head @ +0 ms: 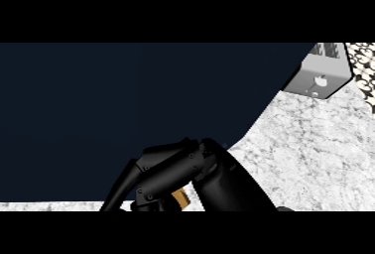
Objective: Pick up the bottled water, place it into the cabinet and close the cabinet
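Head view, lower centre: right hand (183, 171), I judge; grasp, I cannot tell. Bottled water: unseen. Dark cabinet door (110, 109): fills upper left, above hand.

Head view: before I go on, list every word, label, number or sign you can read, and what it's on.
No text can be read in this view.
Grey appliance: one small white mark on its front, too small to read.
Dark panel: no marking shows.
Tan thing under the black hand: mostly hidden, no label shows.
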